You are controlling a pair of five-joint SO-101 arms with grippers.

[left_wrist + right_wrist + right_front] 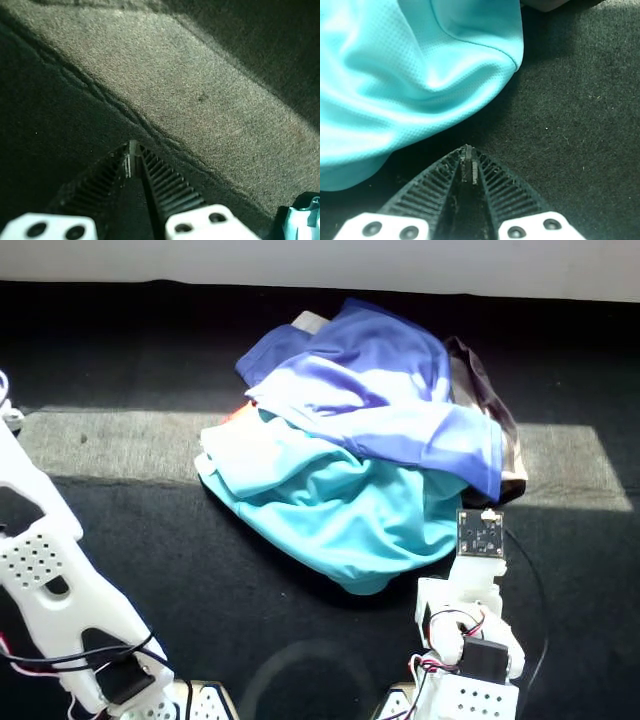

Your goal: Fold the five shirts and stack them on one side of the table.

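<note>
Shirts [360,440] lie unfolded in one heap at the middle of the desk [150,540]. The blue shirt [370,390] is on top, and the cyan shirt [340,510] spills out at the near side. In the high view the cyan shirt's long axis runs roughly from 10 o'clock to 4 o'clock.

The coming move turns on how near that cyan hem is. In the high view the right arm [470,640] stands at the heap's 5 o'clock, so the hem is just beside it toward 11 o'clock. The left arm [60,610] is well apart from the heap, which lies toward its 2 o'clock. The right arm looks better placed for a first pull.

The right gripper [468,161] is clenched and empty, its tips meeting over bare desk just short of the cyan shirt [410,75]. The high view hides that small gap under the wrist. The left gripper [131,156] is also clenched on nothing, over the sunlit strip [210,100], with a sliver of cyan cloth at the frame's corner. Only the high view shows how the shirts are layered.
</note>
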